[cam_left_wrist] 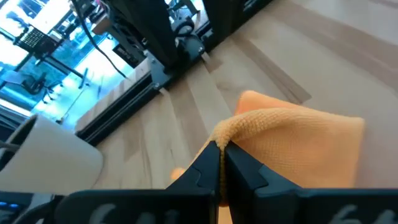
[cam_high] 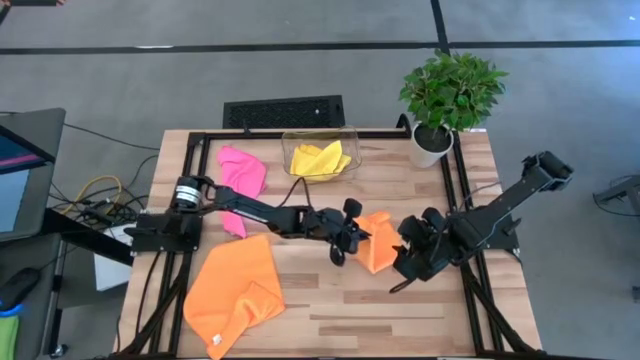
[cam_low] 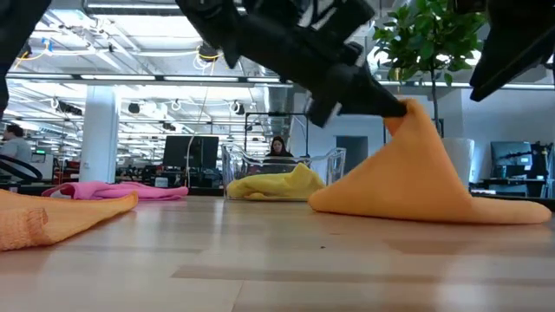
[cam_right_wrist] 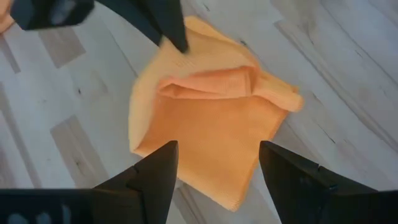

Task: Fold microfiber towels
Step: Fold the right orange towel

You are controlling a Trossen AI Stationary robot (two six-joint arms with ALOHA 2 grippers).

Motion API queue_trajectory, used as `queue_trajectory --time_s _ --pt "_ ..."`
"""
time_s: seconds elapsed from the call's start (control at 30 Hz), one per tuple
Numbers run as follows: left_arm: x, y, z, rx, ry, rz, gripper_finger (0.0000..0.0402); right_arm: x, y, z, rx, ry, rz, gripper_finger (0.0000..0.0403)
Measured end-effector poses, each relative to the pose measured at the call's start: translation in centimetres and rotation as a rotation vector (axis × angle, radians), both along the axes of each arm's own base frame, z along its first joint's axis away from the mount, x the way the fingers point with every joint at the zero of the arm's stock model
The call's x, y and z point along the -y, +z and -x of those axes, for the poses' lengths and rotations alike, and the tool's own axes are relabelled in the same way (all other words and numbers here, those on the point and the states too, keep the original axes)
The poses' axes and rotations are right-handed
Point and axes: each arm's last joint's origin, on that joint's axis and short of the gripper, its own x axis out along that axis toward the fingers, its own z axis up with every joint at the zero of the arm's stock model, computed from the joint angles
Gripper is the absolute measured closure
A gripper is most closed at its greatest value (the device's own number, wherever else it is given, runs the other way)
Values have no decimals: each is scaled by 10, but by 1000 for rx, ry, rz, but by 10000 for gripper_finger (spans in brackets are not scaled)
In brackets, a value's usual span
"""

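At about seven o'clock on the wooden table (cam_high: 400, 310), nearest to the front edge, a large orange towel (cam_high: 235, 290) lay spread, with one corner folded over. It was close to the left arm.

Near the middle of the table, the left gripper (cam_high: 352, 238) was closed tight on a pinch of the small orange towel (cam_high: 376, 242). In the low view this towel (cam_low: 425, 178) rose in a tent shape to the fingertips, while its lower edge rested on the wood. The left wrist view showed the two dark fingers (cam_left_wrist: 205, 171) pressed together with the cloth edge between them.

Just at three o'clock of this towel, the right gripper (cam_high: 408, 262) hung well above the table with its fingers (cam_right_wrist: 149, 177) wide apart, and it held nothing. The orange cloth lay under them.

Farther, at about eleven o'clock, the pink towel (cam_high: 243, 172) lay crumpled on the table. At twelve o'clock, the yellow towel (cam_high: 320, 158) sat inside the clear bin (cam_high: 350, 138). At one o'clock stood a potted plant (cam_high: 448, 95).
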Motion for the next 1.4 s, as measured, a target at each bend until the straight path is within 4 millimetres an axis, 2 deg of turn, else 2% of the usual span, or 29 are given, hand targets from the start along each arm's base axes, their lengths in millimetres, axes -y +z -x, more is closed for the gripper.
queue_trajectory --time_s 0.47,0.53,1.03,1.17,1.4 --pt "4 -28 -44 -72 -18 -47 401 -3 -1 1 2 -9 -14 154" --pt "4 -32 -44 -96 -21 -51 401 -3 -1 1 3 -11 -15 154" --pt "1 -31 -44 -100 7 -9 400 -3 -1 1 12 -40 -33 154" --pt "-2 -31 -44 -102 27 20 378 -3 -1 0 13 -40 -33 154" --pt "-3 -31 -45 -94 33 48 308 -3 -1 0 13 -40 -34 154"
